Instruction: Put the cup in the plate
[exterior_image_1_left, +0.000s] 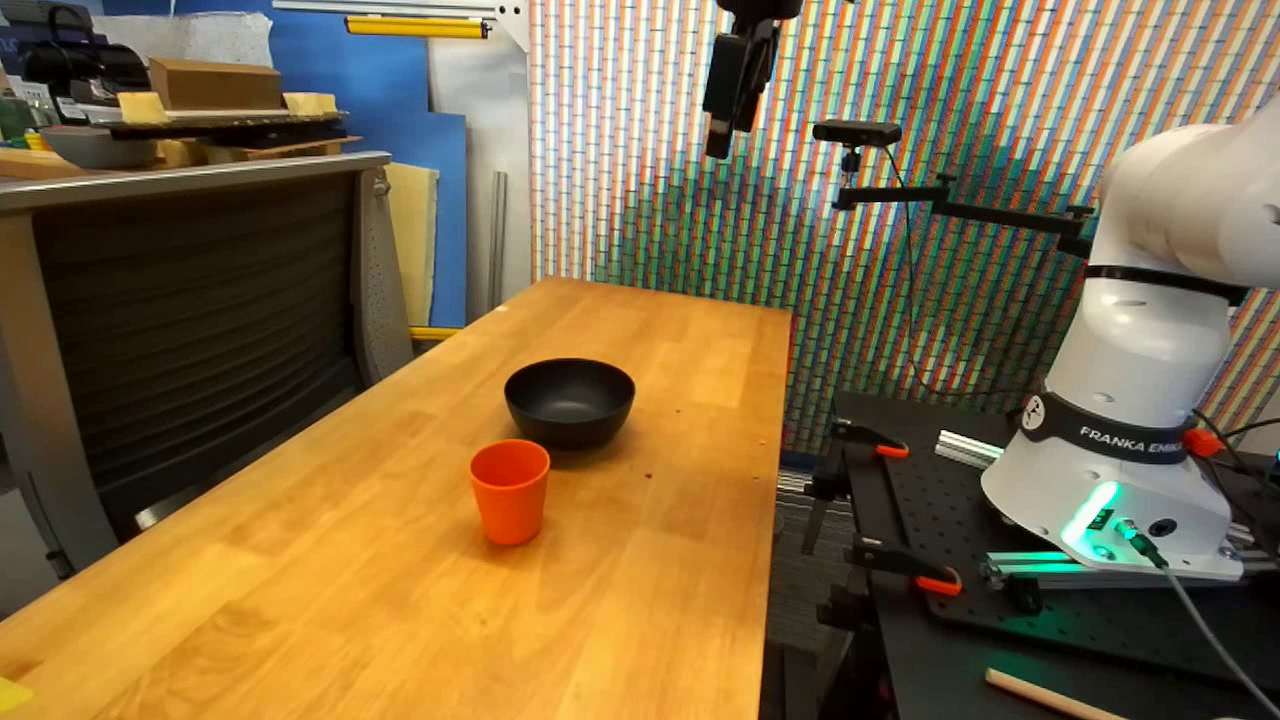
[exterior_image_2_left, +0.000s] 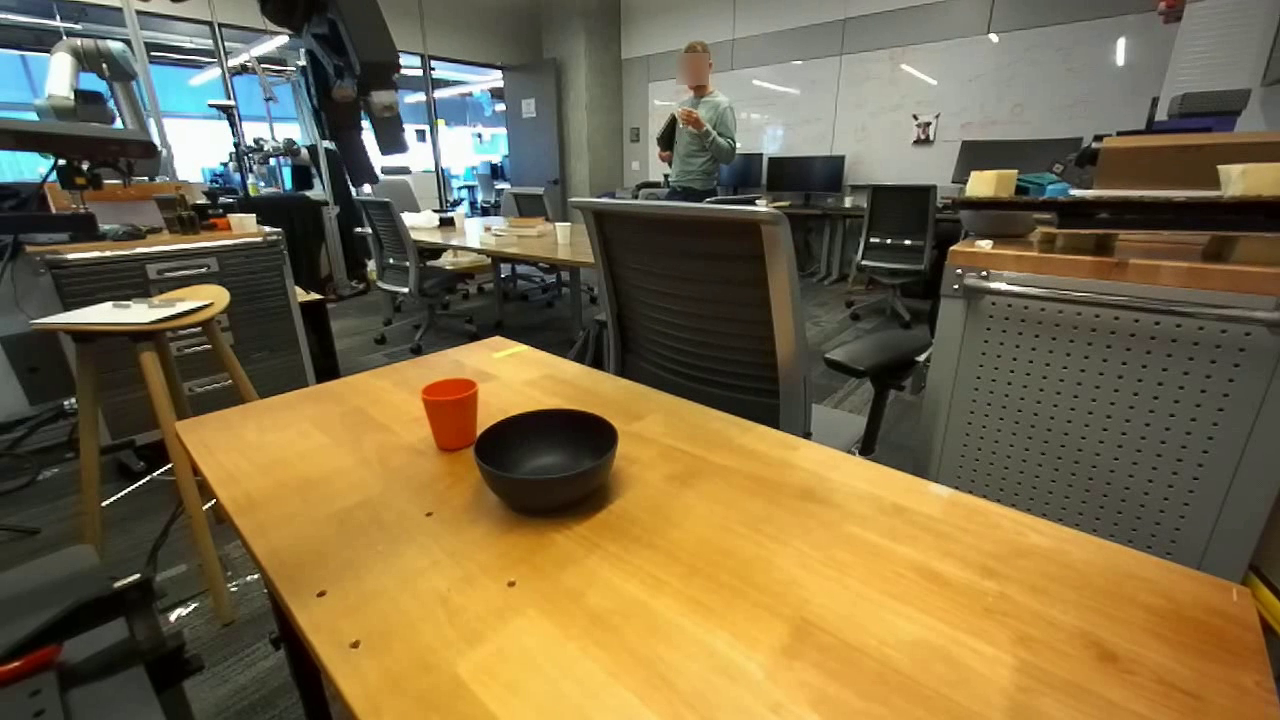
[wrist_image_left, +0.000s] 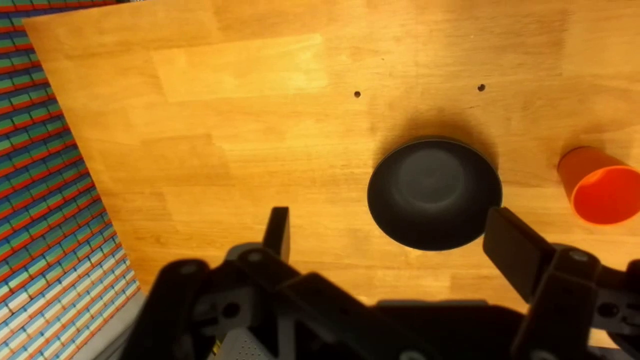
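Far left in an exterior view there's just a big grey-framed chair (exterior_image_1_left: 200, 280), not my problem; then comes the orange-red cup (exterior_image_1_left: 511, 495), standing upright on the wooden table (exterior_image_1_left: 640, 620), so definitely not where it should end up; a bit further along is the plate (exterior_image_1_left: 570, 400), honestly more of a black bowl, also sitting on the table; those two are close, but the wrist view shows a strip of wood between them, so not touching; next along, way up above the table, hangs my pincer (wrist_image_left: 387, 222), released, its fingers (wrist_image_left: 517, 252) spread wide with nothing held; my white arm (exterior_image_1_left: 1150, 350) fills the far right; progress-wise, none of the actual putting is done as far as I can see; I'd call this lining up for the approach at most; what's left is pretty much the whole job: get over and down to the cup, clamp on, lift it higher than the plate's rim, bring it across, lower it in, let go; the plate looks wide enough to take it, so I reckon the pick is the fiddlier half.
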